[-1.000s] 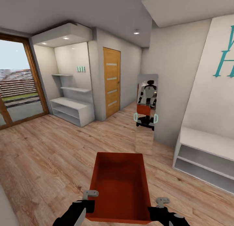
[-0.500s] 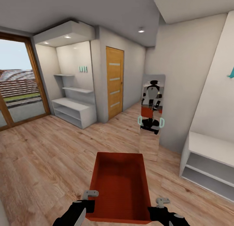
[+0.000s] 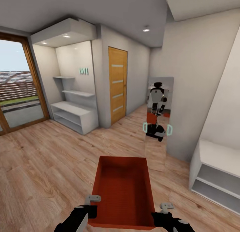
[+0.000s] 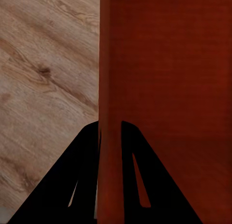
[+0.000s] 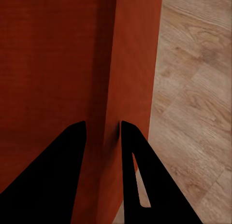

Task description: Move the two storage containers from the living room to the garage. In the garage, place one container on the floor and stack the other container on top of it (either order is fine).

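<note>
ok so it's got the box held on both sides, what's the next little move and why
Probably keep both claws shut and roll on toward the wooden door. The left claw and right claw each pinch a side wall of the orange box, and it sits over light wood flooring, not concrete, so this isn't the garage.

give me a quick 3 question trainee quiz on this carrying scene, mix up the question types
1. True or false: each claw is clamped on a side wall of the orange-red container.
2. What floor is under the robot? A) dark grey concrete B) light wood planks C) carpet
3. Fill in: the tall mirror ahead reflects the ____.

Key
1. True. The left claw straddles one wall and the right claw the other, one finger inside and one outside.
2. B, the wood plank floor.
3. Robot, seen carrying the container, right of the wooden door.
</note>
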Controlling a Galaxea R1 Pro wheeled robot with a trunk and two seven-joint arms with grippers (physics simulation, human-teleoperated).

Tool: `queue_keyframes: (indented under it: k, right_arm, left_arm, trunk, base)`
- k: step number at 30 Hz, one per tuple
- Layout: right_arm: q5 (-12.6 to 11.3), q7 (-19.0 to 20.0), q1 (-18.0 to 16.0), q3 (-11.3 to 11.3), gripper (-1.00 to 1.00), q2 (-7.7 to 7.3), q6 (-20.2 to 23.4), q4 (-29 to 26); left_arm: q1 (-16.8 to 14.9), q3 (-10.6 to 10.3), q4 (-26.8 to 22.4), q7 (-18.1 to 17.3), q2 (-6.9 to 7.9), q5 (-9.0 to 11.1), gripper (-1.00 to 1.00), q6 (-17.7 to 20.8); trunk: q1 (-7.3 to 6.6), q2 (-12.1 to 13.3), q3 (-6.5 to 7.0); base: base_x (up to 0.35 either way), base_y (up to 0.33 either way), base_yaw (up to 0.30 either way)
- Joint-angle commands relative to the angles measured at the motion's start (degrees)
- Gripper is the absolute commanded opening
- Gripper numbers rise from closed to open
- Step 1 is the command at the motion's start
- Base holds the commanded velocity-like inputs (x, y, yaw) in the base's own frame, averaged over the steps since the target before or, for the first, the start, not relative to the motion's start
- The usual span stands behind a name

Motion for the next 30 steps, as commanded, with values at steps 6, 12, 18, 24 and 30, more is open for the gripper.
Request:
queue_keyframes:
  k: [6,12,18,24,30]
  right_arm:
    - [3.3,-0.9,0.0,0.7,-1.0,0.0,0.3,-0.2]
    - [3.3,-0.9,0.0,0.7,-1.0,0.0,0.3,-0.2]
    - [3.4,-0.9,0.0,0.6,-1.0,0.0,0.3,-0.2]
    - [3.4,-0.9,0.0,0.6,-1.0,0.0,0.3,-0.2]
    - [3.4,-0.9,0.0,0.7,-1.0,0.0,0.3,-0.2]
  left_arm:
    - [-0.1,0.7,-0.1,1.8,-0.31,-0.5,-1.0,0.5]
    - [-0.1,0.7,-0.2,1.8,-0.31,-0.5,-1.0,0.5]
    - [-0.1,0.7,-0.1,1.8,-0.31,-0.5,-1.0,0.5]
    - [-0.1,0.7,-0.1,1.8,-0.31,-0.5,-1.0,0.5]
    - [-0.1,0.7,-0.1,1.8,-0.31,-0.5,-1.0,0.5]
  trunk:
    - [0.06,-0.1,-0.12]
    - [0.06,-0.1,-0.12]
    - [0.06,-0.1,-0.12]
    - [0.06,-0.1,-0.12]
    - [0.06,-0.1,-0.12]
  base:
    - [0.325,0.097,0.0]
    - [0.325,0.127,0.0]
    - [0.325,0.129,0.0]
    - [0.325,0.128,0.0]
    - [0.325,0.119,0.0]
